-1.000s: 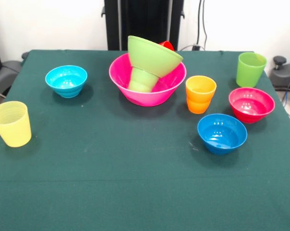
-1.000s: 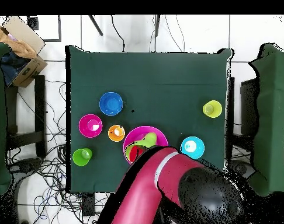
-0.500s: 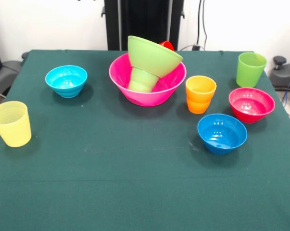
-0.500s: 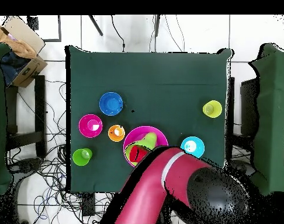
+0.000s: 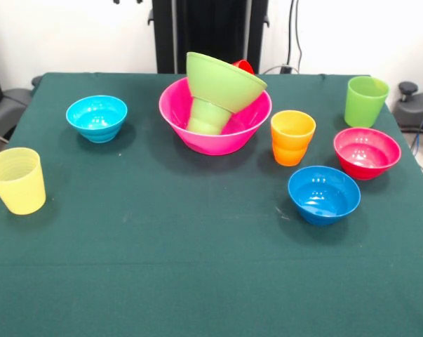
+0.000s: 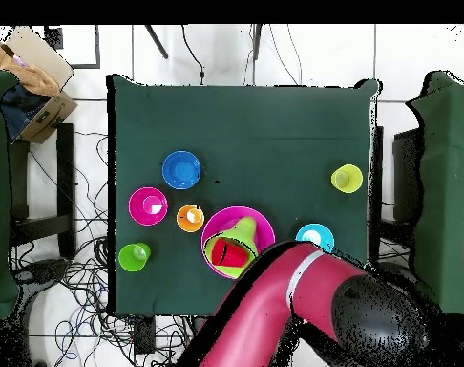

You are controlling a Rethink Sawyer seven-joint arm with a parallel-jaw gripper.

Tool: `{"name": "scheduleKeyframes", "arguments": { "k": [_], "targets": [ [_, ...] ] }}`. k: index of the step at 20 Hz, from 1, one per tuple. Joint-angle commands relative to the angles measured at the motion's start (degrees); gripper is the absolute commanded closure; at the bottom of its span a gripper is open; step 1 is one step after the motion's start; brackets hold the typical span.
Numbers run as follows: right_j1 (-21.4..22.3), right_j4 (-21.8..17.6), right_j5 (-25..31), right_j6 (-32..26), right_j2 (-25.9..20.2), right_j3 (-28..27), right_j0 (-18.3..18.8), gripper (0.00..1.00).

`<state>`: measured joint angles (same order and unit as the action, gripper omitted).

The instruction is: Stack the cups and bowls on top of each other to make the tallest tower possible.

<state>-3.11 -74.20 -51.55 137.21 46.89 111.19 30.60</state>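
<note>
Tower sits at the table's robot-side middle: large pink bowl holds the upturned small green cup, with the lime green bowl tilted on it. Red cup shows only its rim from the front; overhead I see it lying in the lime bowl. Arm appears overhead. Gripper barely shows at the front view's top edge, so I cannot place things against its fingers or tell their state. Other bowls and cups stand empty.
</note>
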Motion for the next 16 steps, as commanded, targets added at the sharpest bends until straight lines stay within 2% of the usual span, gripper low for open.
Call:
{"name": "scheduleKeyframes", "arguments": {
  "k": [1, 4, 7, 16],
  "targets": [
    [-5.7, 5.2, 6.1, -18.0, -11.1, -9.8, 0.6, 0.0],
    [-6.5, 5.9, 5.8, -19.1, -11.1, -10.5, 1.0, 0.0],
    [-8.1, 9.5, 3.8, -23.6, -11.0, -11.2, 2.6, 0.0],
    [-12.2, 13.8, -6.6, -36.2, -13.0, -14.2, 10.4, 0.0]
  ]
}}
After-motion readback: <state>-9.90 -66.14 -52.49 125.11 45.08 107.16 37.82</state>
